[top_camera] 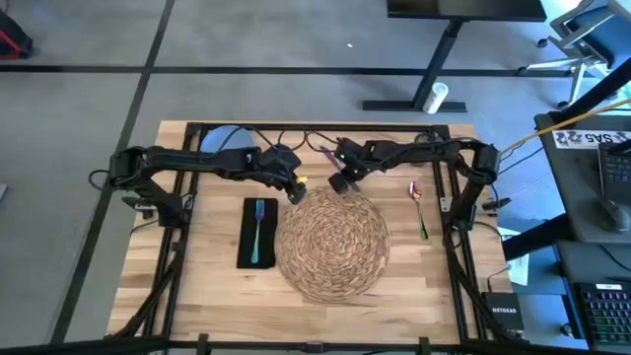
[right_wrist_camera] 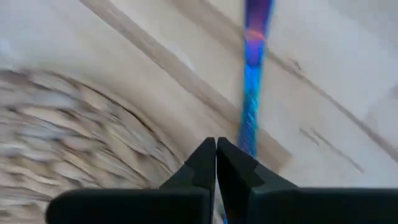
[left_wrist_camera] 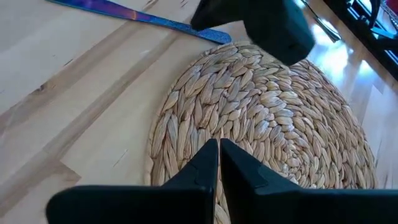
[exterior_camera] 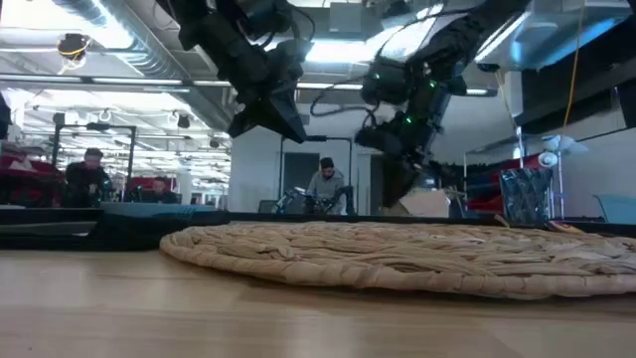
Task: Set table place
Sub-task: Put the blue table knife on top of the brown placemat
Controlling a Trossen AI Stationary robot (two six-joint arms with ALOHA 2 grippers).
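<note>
While both arms reach in over the wooden surface (top_camera: 207, 286), the left claw (top_camera: 297, 189) hangs clenched and empty above the far left rim of the woven placemat (top_camera: 332, 245), which lies at the centre. Near it, the right claw (top_camera: 338, 184) is likewise clenched on nothing, above the mat's far edge, close to an iridescent blue utensil (left_wrist_camera: 134, 15) (its type is unclear). Left of the mat, a teal fork (top_camera: 257, 232) rests on the black napkin (top_camera: 245, 251); a spoon (top_camera: 419, 205) lies to the right.
</note>
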